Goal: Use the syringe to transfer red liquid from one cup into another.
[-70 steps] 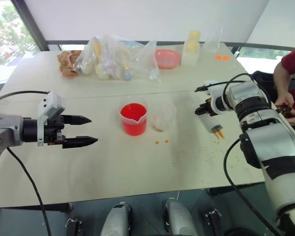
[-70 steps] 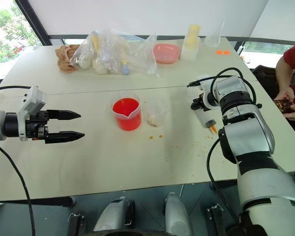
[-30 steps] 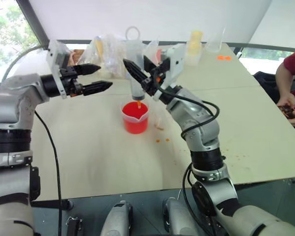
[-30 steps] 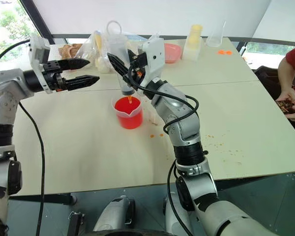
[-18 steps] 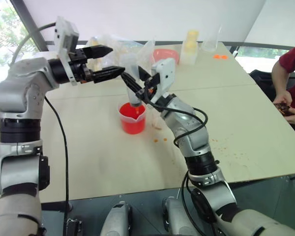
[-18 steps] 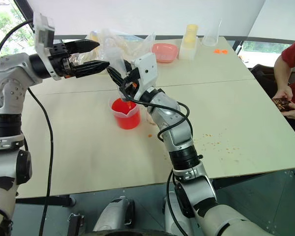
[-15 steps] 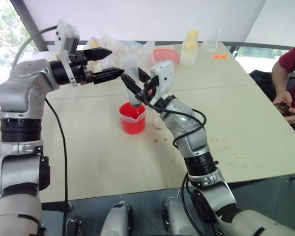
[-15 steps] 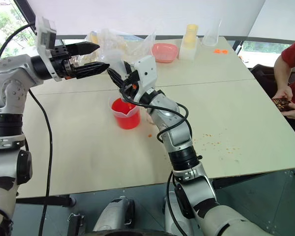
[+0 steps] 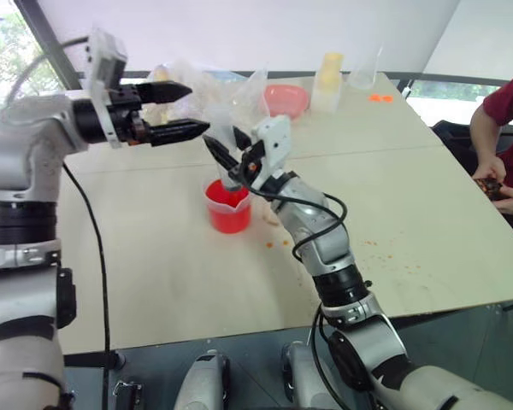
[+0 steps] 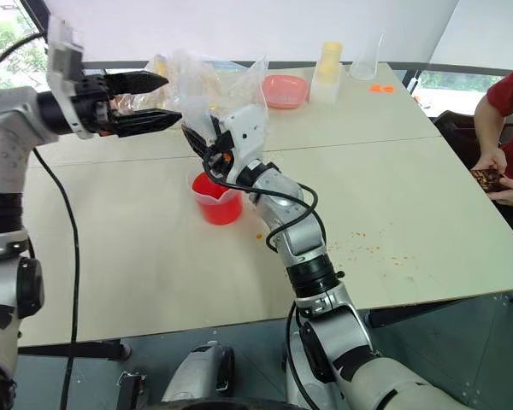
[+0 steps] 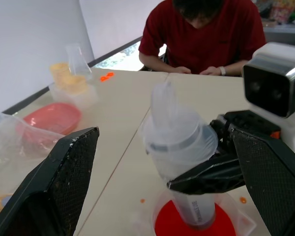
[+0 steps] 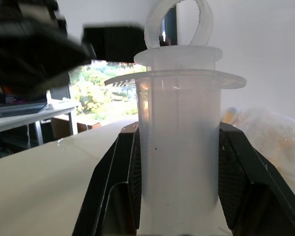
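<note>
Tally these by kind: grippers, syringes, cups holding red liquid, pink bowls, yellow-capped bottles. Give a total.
Grippers: 2 (left gripper open, right gripper shut on the syringe)
Syringe: 1
Spouted cup holding red liquid: 1
Pink bowl: 1
Yellow-capped bottle: 1
Total: 6

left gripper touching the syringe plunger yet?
Apart. In the left wrist view the left gripper is open, with its fingers well clear on either side of the syringe, which the right gripper holds.
</note>
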Action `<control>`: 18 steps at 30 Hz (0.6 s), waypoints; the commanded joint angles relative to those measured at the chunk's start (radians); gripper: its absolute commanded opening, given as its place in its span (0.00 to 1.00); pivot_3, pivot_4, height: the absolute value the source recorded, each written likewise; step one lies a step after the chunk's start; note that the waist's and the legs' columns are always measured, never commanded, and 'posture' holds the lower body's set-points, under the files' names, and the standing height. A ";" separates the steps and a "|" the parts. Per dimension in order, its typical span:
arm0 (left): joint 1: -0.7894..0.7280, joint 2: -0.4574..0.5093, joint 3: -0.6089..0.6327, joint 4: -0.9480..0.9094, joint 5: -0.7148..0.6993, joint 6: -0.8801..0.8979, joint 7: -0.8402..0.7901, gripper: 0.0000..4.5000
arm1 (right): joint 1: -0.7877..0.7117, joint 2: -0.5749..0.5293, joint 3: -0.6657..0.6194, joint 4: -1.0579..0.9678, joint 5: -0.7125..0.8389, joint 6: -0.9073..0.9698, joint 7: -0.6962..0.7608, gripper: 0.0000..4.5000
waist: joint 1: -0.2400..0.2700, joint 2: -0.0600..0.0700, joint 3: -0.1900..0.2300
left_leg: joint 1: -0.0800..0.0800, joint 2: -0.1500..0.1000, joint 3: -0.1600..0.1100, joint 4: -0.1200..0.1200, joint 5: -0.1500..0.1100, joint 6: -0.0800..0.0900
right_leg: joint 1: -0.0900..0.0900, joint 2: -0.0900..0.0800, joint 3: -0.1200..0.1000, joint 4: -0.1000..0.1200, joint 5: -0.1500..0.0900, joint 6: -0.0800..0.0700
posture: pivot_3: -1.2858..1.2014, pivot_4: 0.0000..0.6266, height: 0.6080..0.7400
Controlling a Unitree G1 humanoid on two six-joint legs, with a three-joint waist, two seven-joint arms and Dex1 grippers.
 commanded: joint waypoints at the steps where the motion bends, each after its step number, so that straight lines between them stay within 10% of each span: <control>1: -0.018 0.001 0.043 -0.002 -0.011 -0.018 0.032 1.00 | -0.020 0.022 0.007 -0.019 0.000 -0.018 0.001 0.31 | 0.005 0.000 0.000 | 0.000 0.000 -0.001 0.000 0.000 0.000 | 0.000 0.000 0.000 0.000 0.000 0.000 | 0.52 0.24 1.00; 18: -0.084 -0.076 -0.012 0.159 0.111 -0.199 0.089 1.00 | 0.016 0.029 0.034 -0.048 -0.023 -0.023 0.007 0.31 | 0.004 0.000 0.000 | 0.000 -0.001 -0.003 0.000 0.000 0.000 | 0.000 0.000 0.000 0.000 0.000 0.000 | 0.52 0.24 1.00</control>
